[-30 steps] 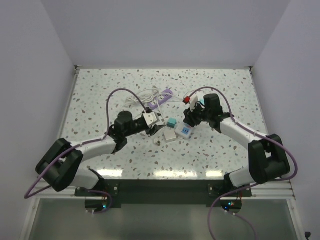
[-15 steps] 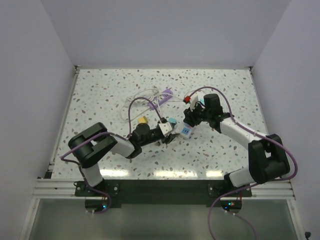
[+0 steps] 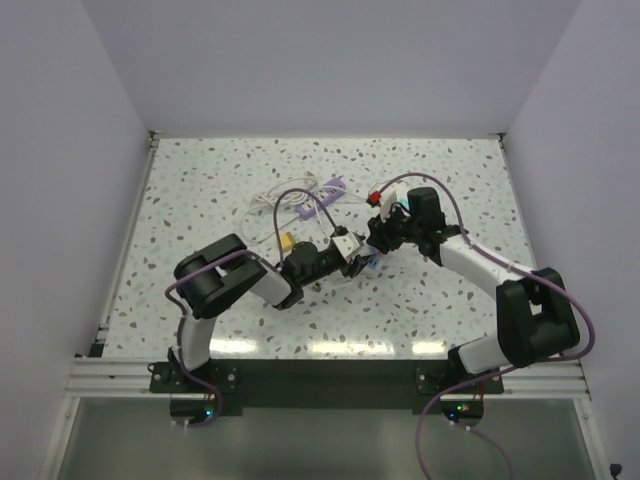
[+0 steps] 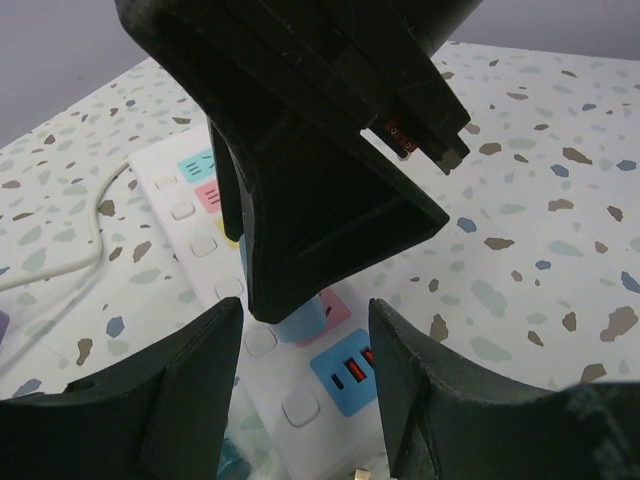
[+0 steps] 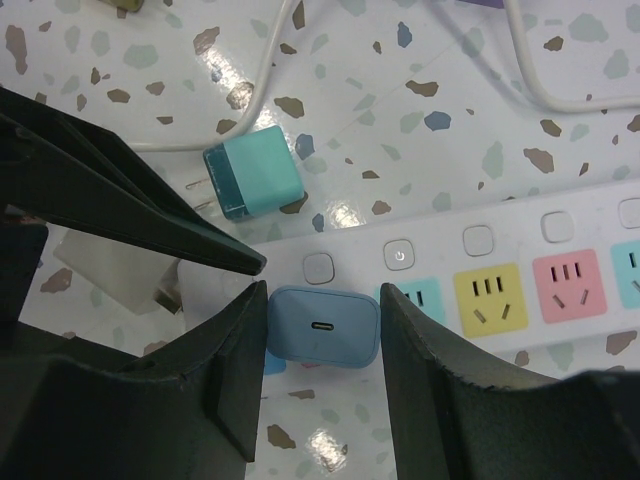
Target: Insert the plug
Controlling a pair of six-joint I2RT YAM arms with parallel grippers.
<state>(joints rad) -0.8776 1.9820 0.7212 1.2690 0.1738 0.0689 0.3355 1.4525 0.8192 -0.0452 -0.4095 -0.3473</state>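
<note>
- Two grippers meet over the power strip (image 5: 515, 238), which lies flat on the speckled table.
- The right gripper (image 5: 322, 296) is closed on the blue plug (image 5: 322, 326). One finger presses each of two opposite flat sides, and the jaws are only as wide as the block.
- The blue plug stands on the power strip at its end socket, just beside the teal socket, with its small port facing up. How deep its pins sit cannot be told.
- The left gripper (image 4: 305, 312) hovers low at that same end of the power strip. Its jaws are partly apart and nothing shows between them.
- Just off the power strip's button edge lie a teal charger (image 5: 255, 178) on its side and a white adapter (image 5: 115, 270) half hidden under a dark finger. A white cable (image 5: 265, 80) curls farther out.
- The plug looks like a small, hard plastic cube, so it is probably light and stiff with no give.
- Its glossy sides could slide between the pads if the push goes in crooked.
- The present hold across the flat faces seems right. Gripping low on the body should keep it square to the socket.
- The power strip itself looks light and may skid or tip under pressure, so the free gripper could steady it.
</note>
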